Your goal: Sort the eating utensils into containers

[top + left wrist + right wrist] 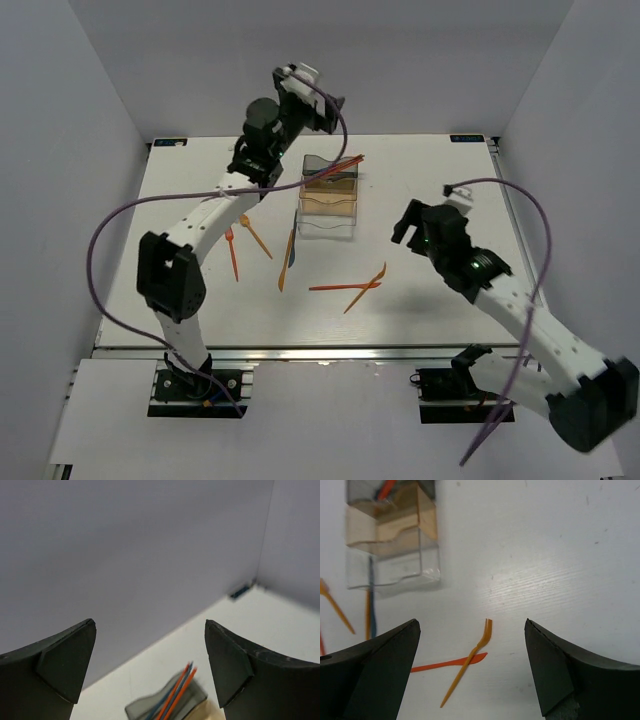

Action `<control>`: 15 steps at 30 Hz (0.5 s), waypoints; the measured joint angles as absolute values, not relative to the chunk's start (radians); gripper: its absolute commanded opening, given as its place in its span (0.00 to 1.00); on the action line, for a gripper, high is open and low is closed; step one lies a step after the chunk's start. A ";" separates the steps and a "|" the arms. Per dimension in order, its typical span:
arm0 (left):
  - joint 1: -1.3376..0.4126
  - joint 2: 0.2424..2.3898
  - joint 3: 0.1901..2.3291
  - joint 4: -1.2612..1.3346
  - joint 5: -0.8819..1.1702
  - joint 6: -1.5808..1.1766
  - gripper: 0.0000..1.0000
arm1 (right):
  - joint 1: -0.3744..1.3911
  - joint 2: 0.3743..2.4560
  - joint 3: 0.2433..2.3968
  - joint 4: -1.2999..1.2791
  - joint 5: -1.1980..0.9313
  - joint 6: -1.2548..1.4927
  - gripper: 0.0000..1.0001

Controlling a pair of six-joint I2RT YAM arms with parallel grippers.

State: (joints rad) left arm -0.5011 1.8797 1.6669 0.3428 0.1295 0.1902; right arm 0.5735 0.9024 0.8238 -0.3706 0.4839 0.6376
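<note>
The containers stand in a row at mid-table: a smoky grey bin (330, 168) farthest, an amber bin (330, 200), and a clear bin (328, 226) nearest. Orange and blue sticks (177, 692) lean out of the grey bin (150, 709). My left gripper (334, 112) hangs open and empty above and behind that bin, its jaws (150, 624) spread wide. My right gripper (471, 625) is open over an orange fork (470, 662) that lies across a red knife (445, 664). On the table this pair lies right of centre, fork (366, 287) over knife (338, 287).
Left of the bins lie more utensils: two orange ones (232, 255) (257, 237), a long orange one (286, 264) and a dark blue one (294, 250). Grey walls close in the table on three sides. The left arm's purple cable (110, 230) loops out over the left edge.
</note>
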 measured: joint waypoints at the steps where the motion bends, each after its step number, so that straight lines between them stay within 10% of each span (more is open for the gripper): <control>1: -0.501 1.846 1.684 0.340 0.106 0.145 0.98 | 0.574 0.970 0.837 -0.368 0.476 0.640 0.89; 11: -0.501 1.577 1.672 -0.144 -0.300 -0.325 0.98 | 0.739 1.345 0.889 -0.419 0.538 0.879 0.68; 15: -0.499 1.412 1.437 -0.356 -0.361 -0.458 0.98 | 0.826 1.415 0.900 -0.423 0.572 0.992 0.32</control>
